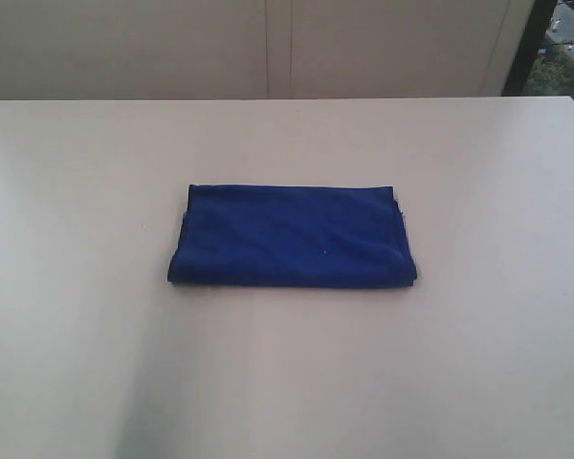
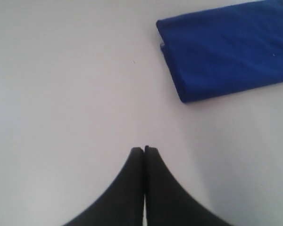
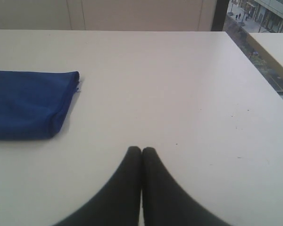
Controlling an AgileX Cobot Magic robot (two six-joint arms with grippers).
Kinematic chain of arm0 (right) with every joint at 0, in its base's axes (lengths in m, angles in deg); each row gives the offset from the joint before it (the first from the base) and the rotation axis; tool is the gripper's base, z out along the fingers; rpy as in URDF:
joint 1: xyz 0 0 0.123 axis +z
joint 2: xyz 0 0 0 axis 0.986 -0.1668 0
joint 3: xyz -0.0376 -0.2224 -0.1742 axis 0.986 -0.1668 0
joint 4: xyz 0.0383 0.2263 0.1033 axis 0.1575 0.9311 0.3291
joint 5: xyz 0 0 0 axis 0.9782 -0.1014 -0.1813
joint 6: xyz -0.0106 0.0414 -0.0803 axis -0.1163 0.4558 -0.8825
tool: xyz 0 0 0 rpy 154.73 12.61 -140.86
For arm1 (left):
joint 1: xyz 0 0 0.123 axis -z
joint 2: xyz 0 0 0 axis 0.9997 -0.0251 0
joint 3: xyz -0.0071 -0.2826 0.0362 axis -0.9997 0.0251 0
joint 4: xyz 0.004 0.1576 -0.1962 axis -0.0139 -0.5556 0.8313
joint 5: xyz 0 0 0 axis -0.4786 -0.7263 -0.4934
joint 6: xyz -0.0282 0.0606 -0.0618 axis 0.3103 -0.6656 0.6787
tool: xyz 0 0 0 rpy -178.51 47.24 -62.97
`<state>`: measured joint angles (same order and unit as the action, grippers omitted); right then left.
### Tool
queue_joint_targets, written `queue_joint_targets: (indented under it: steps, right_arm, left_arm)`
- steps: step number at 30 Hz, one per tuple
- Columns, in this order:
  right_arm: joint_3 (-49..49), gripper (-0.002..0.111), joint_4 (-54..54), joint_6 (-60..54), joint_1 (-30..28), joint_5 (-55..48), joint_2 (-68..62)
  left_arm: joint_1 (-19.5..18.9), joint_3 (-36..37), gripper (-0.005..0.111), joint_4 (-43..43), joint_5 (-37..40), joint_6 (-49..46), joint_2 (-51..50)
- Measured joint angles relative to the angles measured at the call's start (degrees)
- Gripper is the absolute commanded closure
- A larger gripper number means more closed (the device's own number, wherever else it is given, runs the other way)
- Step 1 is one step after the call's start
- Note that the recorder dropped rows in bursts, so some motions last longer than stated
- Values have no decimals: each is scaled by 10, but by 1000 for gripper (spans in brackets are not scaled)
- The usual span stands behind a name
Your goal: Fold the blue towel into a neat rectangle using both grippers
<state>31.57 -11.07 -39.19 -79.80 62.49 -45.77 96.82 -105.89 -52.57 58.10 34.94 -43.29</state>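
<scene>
The blue towel (image 1: pixel 293 236) lies folded on the table (image 1: pixel 77 363), its rounded fold toward 6 o'clock. The left gripper (image 2: pixel 144 149) and the right gripper (image 3: pixel 141 149) are pressed together, empty.

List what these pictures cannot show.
Exterior view: the blue towel hides its inner layers under the top fold; both grippers out of frame.
Wrist views: towel cut off by the picture edge; left gripper and right gripper show only shut fingers.
White speck at towel's corner: too small to identify.
</scene>
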Motion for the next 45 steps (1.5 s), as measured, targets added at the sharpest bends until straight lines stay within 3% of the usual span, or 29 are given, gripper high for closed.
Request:
queue_joint_targets:
  steps: [7,13,23,33,45]
  right_arm:
    - [0,108,0,0,0,0,0]
    - [0,108,0,0,0,0,0]
    - [0,108,0,0,0,0,0]
    - [-1,108,0,0,0,0,0]
    - [-1,108,0,0,0,0,0]
  left_arm:
    - [0,110,107,-31,-18,-3,154]
    - [0,236,107,-41,-100,-3,269]
    - [0,379,107,-59,-148,-6,403]
    - [0,435,107,-66,-166,-6,425]
    - [0,436,107,-68,-173,-3,425]
